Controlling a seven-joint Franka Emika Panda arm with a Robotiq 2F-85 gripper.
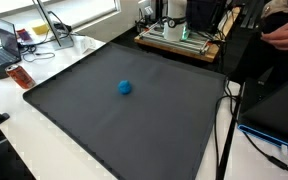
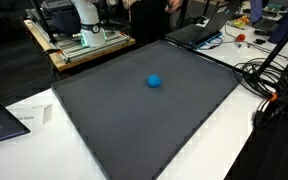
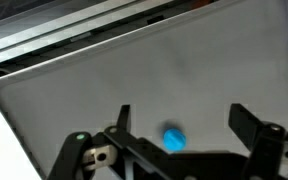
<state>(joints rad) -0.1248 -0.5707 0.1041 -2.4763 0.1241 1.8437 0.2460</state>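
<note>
Wrist view puts the gripper (image 3: 180,112) closest to the lens. Its two dark fingers (image 3: 246,122) come up from the bottom edge, spread wide with only open space between them, so the jaws stand fully parted and hold nothing. In that gap shows the blue ball (image 3: 173,138), low in the picture and close to the gripper's body rather than out past the fingertips, a shade off the midline. By that placing, the ball lies well to the side of the open jaws, not straight beneath them, and what separates the two is distance across as well as height. It looks small and somewhat blurred, which suggests the gripper hangs well above it. Being round, the ball has no long axis, so the angle of the wrist matters little; only the sideways offset and the drop count. Under and beyond the ball spreads the dark mat (image 3: 184,70), bare out to its pale far border. In both exterior views the ball (image 1: 125,87) (image 2: 155,81) rests alone near the middle of the mat (image 1: 134,130) (image 2: 144,130), well apart from every edge. Neither view shows the gripper, so they give no check on its height. Farther off, the arm's base (image 1: 174,12) (image 2: 84,18) stands past the mat's far side, with the white table (image 1: 29,130) around the mat.
</note>
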